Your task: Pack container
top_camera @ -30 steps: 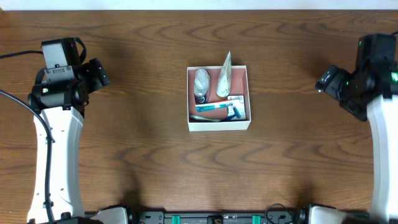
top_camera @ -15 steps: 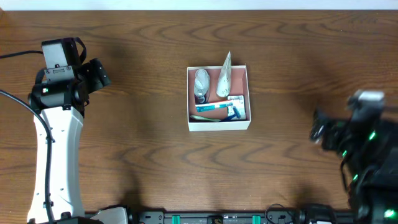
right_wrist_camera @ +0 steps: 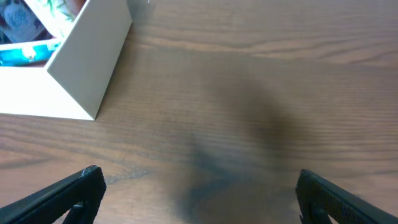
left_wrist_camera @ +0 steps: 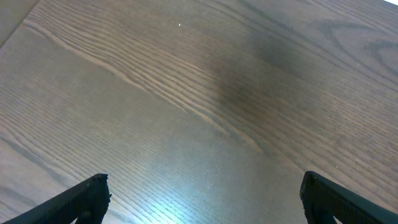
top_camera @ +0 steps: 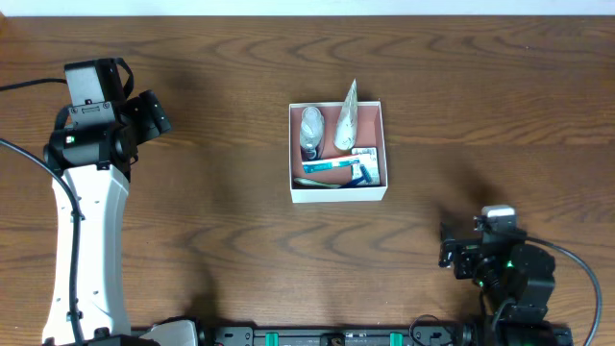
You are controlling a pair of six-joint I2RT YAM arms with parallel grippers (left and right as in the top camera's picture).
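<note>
1. Small square container [top_camera: 338, 193] lying flat at the middle of the table [top_camera: 240, 250]. Already holds a clear bottle [top_camera: 310, 130], a white tube [top_camera: 346, 123] poking past the far rim, and a blue toothbrush [top_camera: 327, 165].
2. Probably light, with thin white walls that look stiff enough to pinch. Likely to slide on the wood or flex if nudged. Best taken over one wall near a corner, clear of the contents.
3. Right gripper [right_wrist_camera: 202, 190] spread wide and holding nothing, toward the robot's side of the table. Container's near corner shows at upper left of the right wrist view, apart from both fingers.
4. Left gripper [left_wrist_camera: 205, 196] likewise parted and empty, above bare wood, well apart to the container's left.
</note>
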